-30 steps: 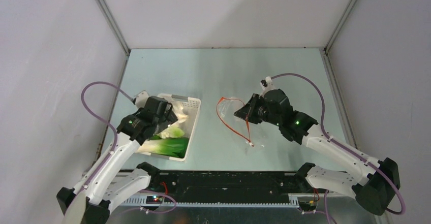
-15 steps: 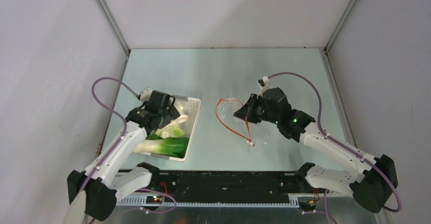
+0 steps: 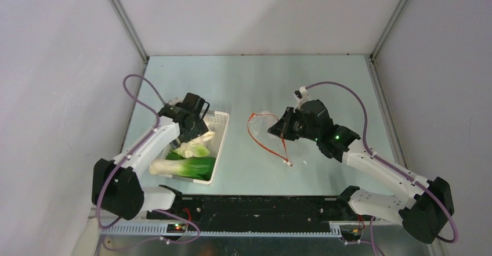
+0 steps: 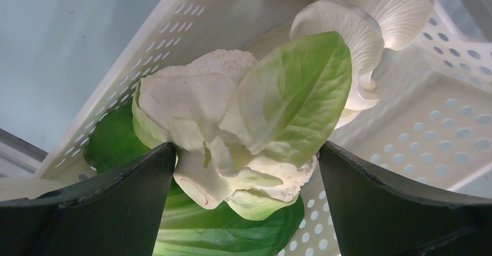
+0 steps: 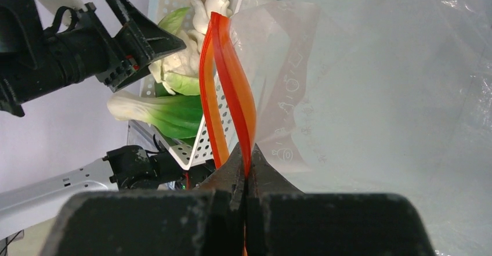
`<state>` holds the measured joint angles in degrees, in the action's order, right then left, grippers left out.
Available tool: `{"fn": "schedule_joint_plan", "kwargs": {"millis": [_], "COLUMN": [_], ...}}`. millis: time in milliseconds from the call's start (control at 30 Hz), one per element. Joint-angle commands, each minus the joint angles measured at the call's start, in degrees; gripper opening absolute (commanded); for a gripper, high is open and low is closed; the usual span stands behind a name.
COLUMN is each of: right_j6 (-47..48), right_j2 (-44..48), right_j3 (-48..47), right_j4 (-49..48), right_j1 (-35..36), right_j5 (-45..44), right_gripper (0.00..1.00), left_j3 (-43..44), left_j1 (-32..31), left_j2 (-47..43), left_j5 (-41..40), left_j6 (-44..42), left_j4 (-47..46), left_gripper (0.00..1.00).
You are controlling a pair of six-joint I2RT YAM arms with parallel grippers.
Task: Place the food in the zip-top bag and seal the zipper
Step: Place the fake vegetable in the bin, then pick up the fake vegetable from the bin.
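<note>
Your left fingers are spread wide and reach down into the white perforated basket. One stands on each side of the lumpy white cauliflower-like piece. In the left wrist view that piece and its pale green leaf fill the gap between them. You cannot tell from that view whether either finger actually touches it. The white mushrooms lie just beyond the piece, toward the far end of the basket. The bok choy lies at the near end, with its white stalks to the left and its green leaves to the right. Your right fingers are pressed together, pinching the red-orange zipper of the zip-top bag. Beyond the pinch the two bands of the strip bow apart, so the mouth there stands open in a narrow slit facing the basket. The clear bag rests on the desk to the right of the basket, near it but apart from it. From above, the strip curves down toward you and ends in its small white end.
</note>
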<state>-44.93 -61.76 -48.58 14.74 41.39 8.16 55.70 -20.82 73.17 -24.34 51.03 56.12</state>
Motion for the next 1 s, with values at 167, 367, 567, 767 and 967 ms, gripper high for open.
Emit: {"fn": "schedule_joint_plan", "kwargs": {"millis": [167,367,567,767,967], "right_j6": [2.1,1.8,1.4,1.0,2.0], "right_j2": [-0.9,-1.0,0.0,1.6,1.8], "right_j3": [0.3,0.3,0.3,0.3,0.3], "right_j4": [-4.4,-4.0,-3.3,-2.5,-3.1], "right_j1": [-0.4,-0.7,-0.7,-0.6,0.1], "right_j5": [2.0,2.1,1.5,0.6,0.9], "right_gripper": [0.0,0.0,0.0,0.0,0.0], "left_j3": [0.1,0.1,-0.8,-0.4,1.2], "left_j1": [0.3,0.3,0.3,0.2,0.3], "left_j2": [7.2,8.2,4.9,-2.8,-13.9], "left_j5": [-0.9,-0.9,-1.8,-3.1,-4.6], "left_j6": [0.1,-0.5,-0.5,-0.2,0.0], "left_j4": [0.4,-0.1,1.1,3.2,5.5], "left_gripper": [0.89,0.42,0.02,0.0,0.0]}}
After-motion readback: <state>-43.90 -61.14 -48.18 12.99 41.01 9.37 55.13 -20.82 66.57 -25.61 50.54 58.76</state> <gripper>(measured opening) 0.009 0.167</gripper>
